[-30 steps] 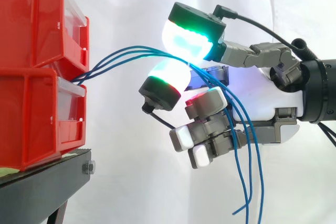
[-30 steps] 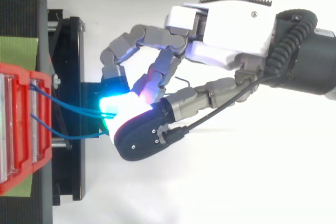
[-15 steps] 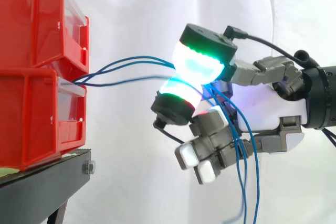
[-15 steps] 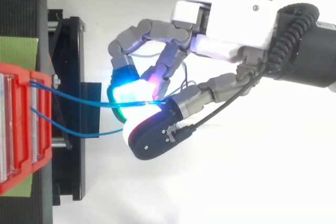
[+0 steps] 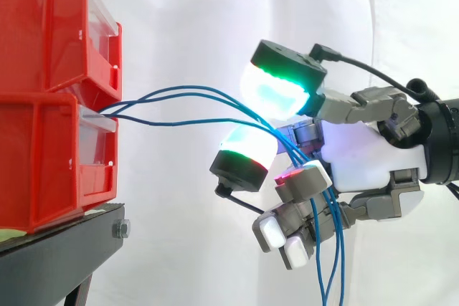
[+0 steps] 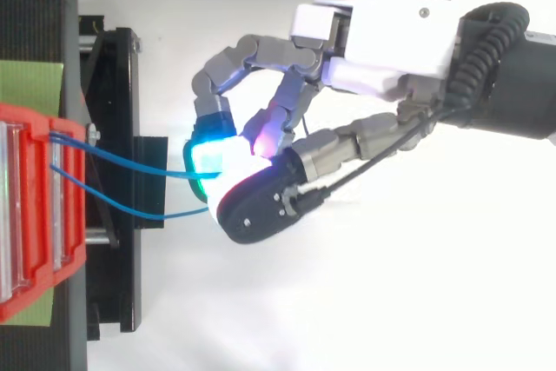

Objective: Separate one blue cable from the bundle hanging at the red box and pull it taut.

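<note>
Blue cables [image 5: 188, 90] come out of the slot between the two stacked red bins [image 5: 50, 98] and arc slackly away from the bins' front, then drop in a loose bunch well clear of them. The hand [image 5: 358, 159] hangs level with that slot, off the bins' front. It is curled round the cables, which run through the narrow gap between its two glowing pads [image 5: 272, 91]. I cannot tell whether any single strand is clamped.
</note>
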Action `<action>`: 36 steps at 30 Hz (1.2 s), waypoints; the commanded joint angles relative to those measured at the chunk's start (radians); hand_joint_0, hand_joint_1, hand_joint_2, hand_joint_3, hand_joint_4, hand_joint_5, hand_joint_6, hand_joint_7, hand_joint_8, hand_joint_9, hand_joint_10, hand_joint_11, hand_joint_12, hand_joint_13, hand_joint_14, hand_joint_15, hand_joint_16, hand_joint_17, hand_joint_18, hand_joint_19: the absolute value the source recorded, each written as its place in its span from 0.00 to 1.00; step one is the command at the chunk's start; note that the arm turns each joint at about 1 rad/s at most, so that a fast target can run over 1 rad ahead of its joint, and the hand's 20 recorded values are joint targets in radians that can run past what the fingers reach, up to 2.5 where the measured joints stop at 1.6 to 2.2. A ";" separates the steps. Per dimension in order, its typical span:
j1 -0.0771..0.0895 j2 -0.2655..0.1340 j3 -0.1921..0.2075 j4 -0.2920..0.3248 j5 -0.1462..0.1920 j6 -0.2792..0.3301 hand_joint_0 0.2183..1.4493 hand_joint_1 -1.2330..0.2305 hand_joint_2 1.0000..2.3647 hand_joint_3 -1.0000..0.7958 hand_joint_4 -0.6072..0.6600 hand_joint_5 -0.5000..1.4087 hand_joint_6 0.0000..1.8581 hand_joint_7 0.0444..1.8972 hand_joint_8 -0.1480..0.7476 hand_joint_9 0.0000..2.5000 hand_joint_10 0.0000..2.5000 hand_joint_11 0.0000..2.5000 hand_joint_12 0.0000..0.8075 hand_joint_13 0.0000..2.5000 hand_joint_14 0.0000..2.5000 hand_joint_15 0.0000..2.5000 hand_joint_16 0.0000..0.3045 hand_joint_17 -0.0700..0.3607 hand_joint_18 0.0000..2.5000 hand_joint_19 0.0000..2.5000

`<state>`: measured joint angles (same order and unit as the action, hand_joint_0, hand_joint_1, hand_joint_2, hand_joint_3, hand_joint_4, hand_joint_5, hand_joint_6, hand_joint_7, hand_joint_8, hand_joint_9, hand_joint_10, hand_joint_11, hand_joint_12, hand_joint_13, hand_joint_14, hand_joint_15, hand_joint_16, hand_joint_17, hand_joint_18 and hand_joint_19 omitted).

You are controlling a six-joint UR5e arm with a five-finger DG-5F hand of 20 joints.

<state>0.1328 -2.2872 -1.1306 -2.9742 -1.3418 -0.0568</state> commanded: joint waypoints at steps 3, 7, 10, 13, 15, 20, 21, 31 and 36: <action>-0.005 0.000 0.000 0.000 -0.002 0.002 0.21 0.49 0.00 0.28 0.55 0.20 0.47 0.57 0.60 0.53 0.01 0.38 0.51 0.38 0.01 0.24 0.18 0.45 0.35 0.27; -0.013 0.000 0.000 0.000 -0.037 0.002 0.27 0.52 0.00 0.28 0.54 0.20 0.46 0.57 0.58 0.52 0.01 0.39 0.49 0.37 0.01 0.24 0.17 0.43 0.33 0.28; -0.016 0.002 0.000 -0.002 -0.048 0.002 0.31 0.46 0.00 0.29 0.53 0.19 0.47 0.58 0.58 0.52 0.01 0.39 0.48 0.37 0.01 0.24 0.16 0.42 0.32 0.28; -0.018 0.003 0.002 -0.002 -0.049 0.002 0.31 0.41 0.01 0.36 0.55 0.19 0.47 0.63 0.58 0.51 0.01 0.40 0.49 0.36 0.01 0.24 0.16 0.42 0.32 0.28; -0.021 0.003 0.014 -0.003 -0.049 0.000 0.31 0.37 0.01 0.39 0.56 0.19 0.47 0.64 0.58 0.50 0.01 0.40 0.48 0.36 0.01 0.25 0.16 0.42 0.32 0.28; -0.027 0.006 0.029 -0.028 -0.051 -0.002 0.35 0.28 0.01 0.41 0.54 0.18 0.49 0.59 0.57 0.48 0.01 0.41 0.48 0.35 0.01 0.24 0.16 0.42 0.32 0.27; -0.028 0.009 0.031 -0.035 -0.051 -0.003 0.36 0.28 0.01 0.39 0.53 0.18 0.50 0.58 0.57 0.48 0.01 0.42 0.48 0.35 0.01 0.24 0.16 0.42 0.32 0.27; -0.025 0.015 0.029 -0.051 -0.049 -0.006 0.42 0.26 0.00 0.28 0.45 0.18 0.50 0.57 0.55 0.47 0.01 0.42 0.46 0.34 0.01 0.24 0.16 0.41 0.32 0.25; -0.022 0.015 0.029 -0.051 -0.039 -0.005 0.36 0.30 0.00 0.28 0.51 0.18 0.50 0.58 0.56 0.49 0.01 0.42 0.46 0.35 0.01 0.24 0.15 0.41 0.32 0.26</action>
<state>0.1083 -2.2720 -1.1012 -3.0239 -1.3850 -0.0631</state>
